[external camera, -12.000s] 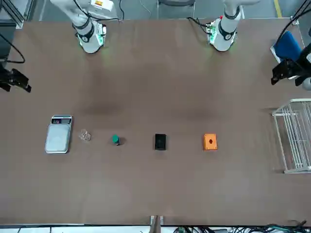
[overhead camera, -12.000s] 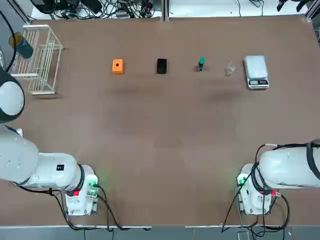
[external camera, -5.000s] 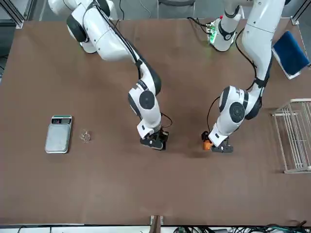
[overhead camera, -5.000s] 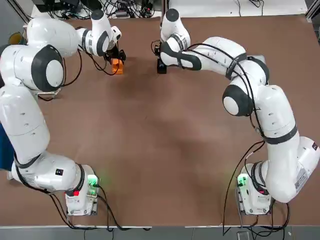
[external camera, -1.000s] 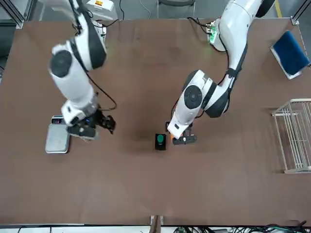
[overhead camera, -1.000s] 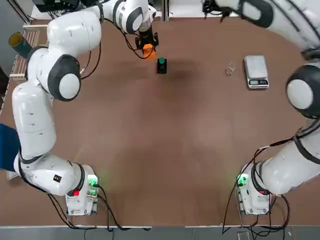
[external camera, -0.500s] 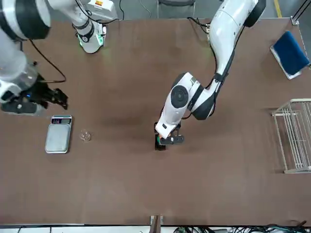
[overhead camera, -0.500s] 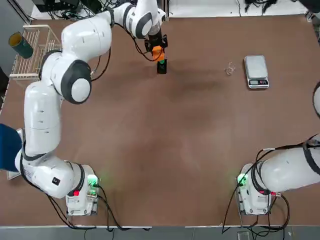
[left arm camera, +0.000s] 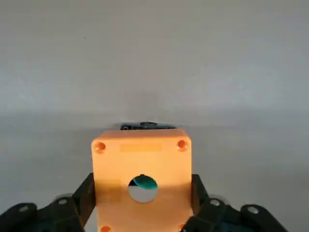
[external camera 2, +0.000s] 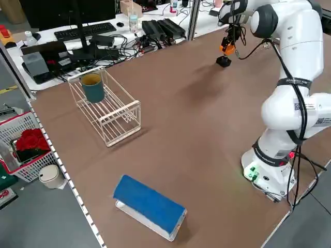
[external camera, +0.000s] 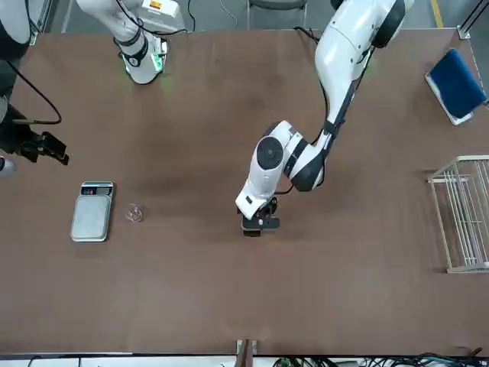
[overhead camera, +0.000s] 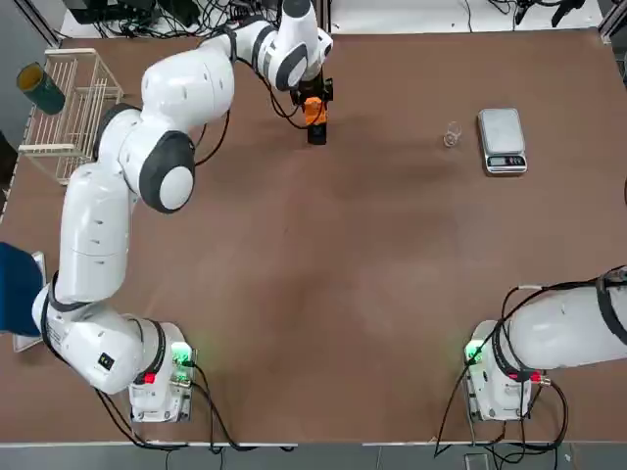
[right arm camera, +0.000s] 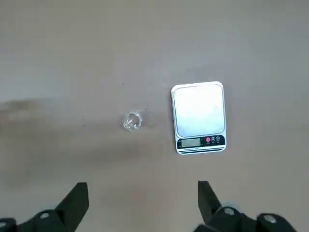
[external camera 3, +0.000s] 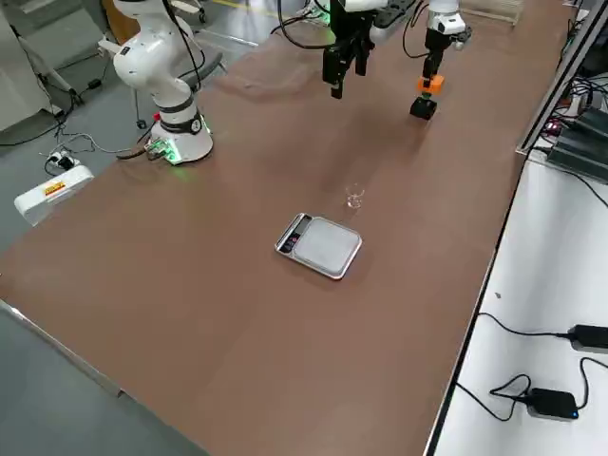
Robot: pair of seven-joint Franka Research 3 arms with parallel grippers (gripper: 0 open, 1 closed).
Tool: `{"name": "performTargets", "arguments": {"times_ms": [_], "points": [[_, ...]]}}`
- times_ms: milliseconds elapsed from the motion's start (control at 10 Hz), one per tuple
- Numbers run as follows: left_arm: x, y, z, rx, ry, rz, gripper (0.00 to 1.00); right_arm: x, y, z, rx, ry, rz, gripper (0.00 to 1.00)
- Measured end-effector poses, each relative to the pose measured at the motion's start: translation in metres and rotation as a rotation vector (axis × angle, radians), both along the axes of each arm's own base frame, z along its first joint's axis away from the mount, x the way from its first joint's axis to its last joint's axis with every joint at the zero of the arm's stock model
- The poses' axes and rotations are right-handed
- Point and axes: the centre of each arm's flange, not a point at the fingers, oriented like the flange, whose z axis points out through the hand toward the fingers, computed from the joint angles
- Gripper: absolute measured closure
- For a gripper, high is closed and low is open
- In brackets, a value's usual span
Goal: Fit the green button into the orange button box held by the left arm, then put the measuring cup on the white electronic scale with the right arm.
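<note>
My left gripper point(overhead camera: 313, 103) is shut on the orange button box point(overhead camera: 314, 111), holding it by its sides just above a black block point(overhead camera: 316, 135). The green button point(left arm camera: 143, 182) stands on that block and shows only through the box's round hole in the left wrist view. The orange button box point(external camera 3: 428, 85) hangs a little clear of the block. My right gripper point(right arm camera: 141, 186) is open and empty, high above the table, looking down on the clear measuring cup point(right arm camera: 131, 121) and the white electronic scale point(right arm camera: 199, 117). The cup point(overhead camera: 451, 135) stands beside the scale point(overhead camera: 503, 140).
A white wire rack point(overhead camera: 73, 108) with a teal cup point(overhead camera: 39, 88) stands at the far left. A blue-topped block point(external camera: 456, 73) lies near the table's edge on the robot's left. Cables and gear line the far edge.
The left gripper has carried the orange box sideways until it hangs right over the black block and the green button. The right gripper has risen and swung out toward the robot's right.
</note>
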Motion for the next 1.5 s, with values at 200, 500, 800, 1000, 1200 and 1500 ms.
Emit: {"name": "performTargets", "arguments": {"times_ms": [200,500,800,1000,1200,1500], "points": [[0.002,0.001,0.001,-0.002,-0.01,-0.001,0.2,0.0,0.01,-0.001,0.012,0.006,0.014,0.0],[0.003,0.0,-0.003,-0.006,-0.013,-0.002,0.2,0.003,0.054,-0.017,0.032,-0.008,0.05,0.0],[-0.004,-0.007,-0.021,0.004,0.003,-0.014,0.2,0.007,0.097,-0.094,0.039,-0.044,0.042,0.0],[-0.005,-0.008,-0.023,0.004,0.005,-0.015,0.2,0.011,0.106,-0.148,0.038,-0.037,0.043,0.0],[-0.005,-0.008,-0.024,0.005,0.006,-0.015,0.2,0.021,0.106,-0.194,0.035,-0.017,0.039,0.0],[-0.008,-0.011,-0.027,0.004,0.006,-0.017,0.2,0.03,0.106,-0.256,0.032,-0.01,0.024,0.03]]}}
